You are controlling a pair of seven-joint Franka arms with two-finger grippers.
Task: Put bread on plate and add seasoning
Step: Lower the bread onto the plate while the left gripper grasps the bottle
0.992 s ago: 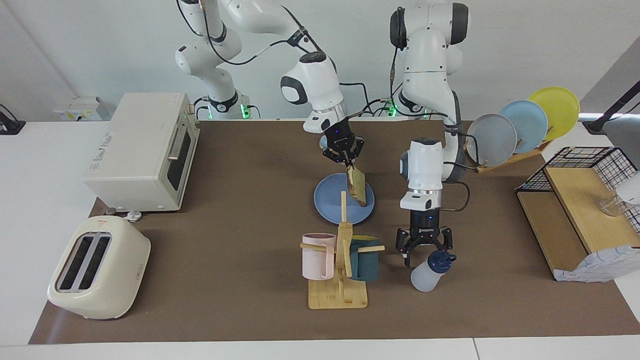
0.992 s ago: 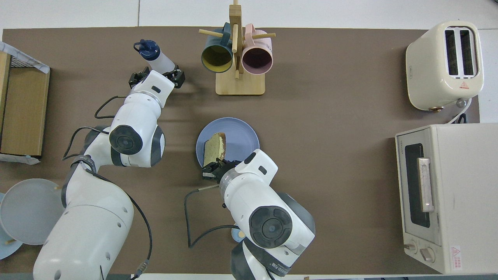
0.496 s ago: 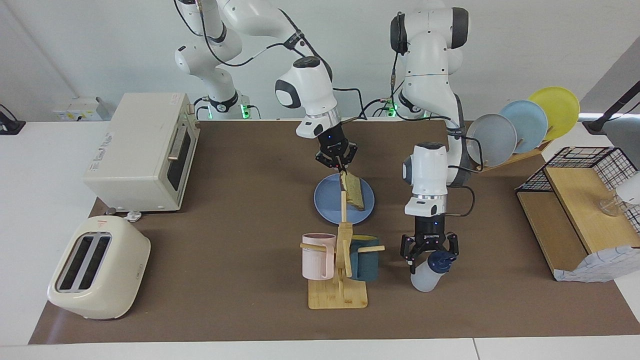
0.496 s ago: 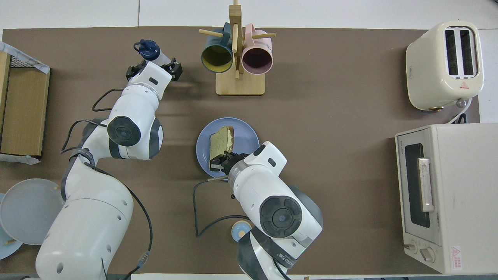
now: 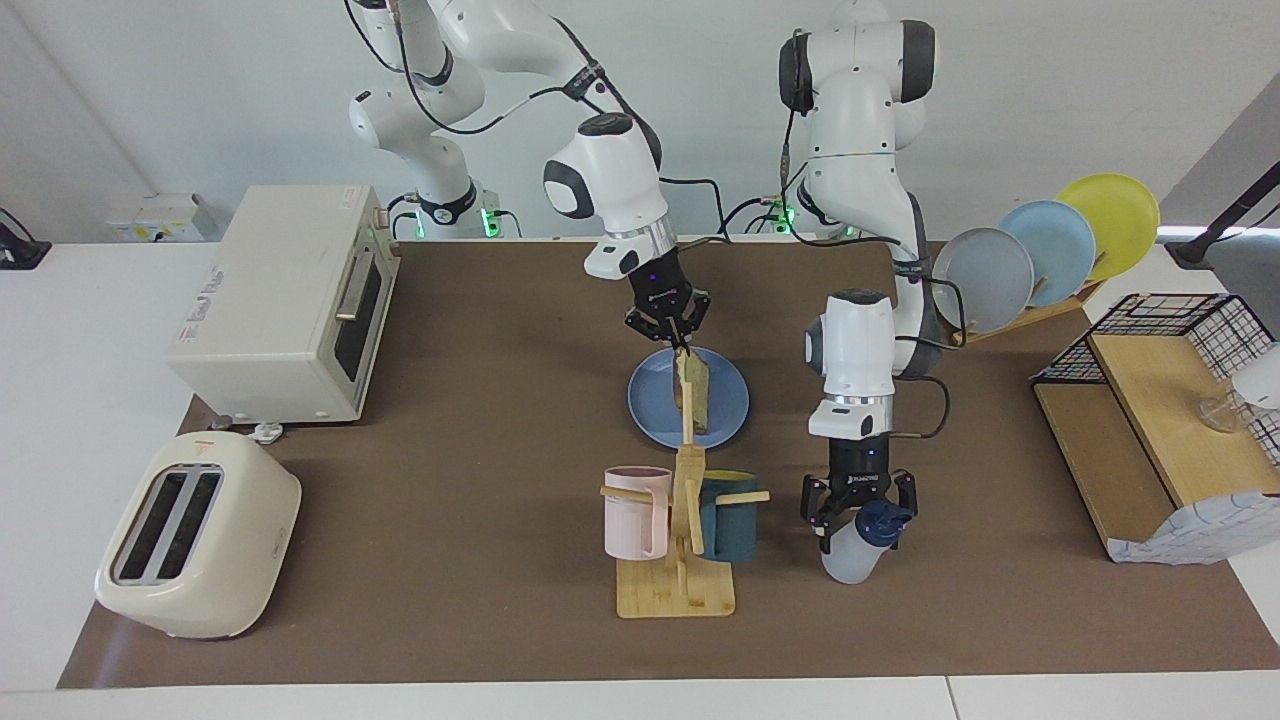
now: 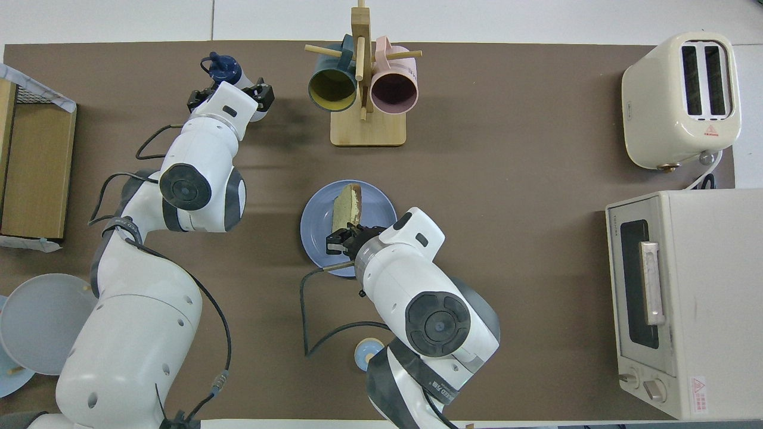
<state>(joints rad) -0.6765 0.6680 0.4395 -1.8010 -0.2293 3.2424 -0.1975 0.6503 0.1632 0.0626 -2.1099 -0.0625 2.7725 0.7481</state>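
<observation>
Bread (image 5: 693, 390) stands over the plate (image 5: 650, 410), nearer the robots than the mug rack (image 5: 680, 545).

Bread (image 5: 693, 392) upright over blue plate (image 5: 650, 410)

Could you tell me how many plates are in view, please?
4: a medium-blue plate flat at mid-table under the bread, and grey, light blue and yellow plates upright in the rack.

A robotics lab dressed as a kitchen: two white arms (image 5: 850, 150) bolted at a worktop (image 5: 480, 450) under a brown mat, with a toaster (image 5: 195, 535), oven (image 5: 290, 300), mug tree (image 5: 685, 520) and plate rack (image 5: 1045, 255) against bare white walls.
</observation>
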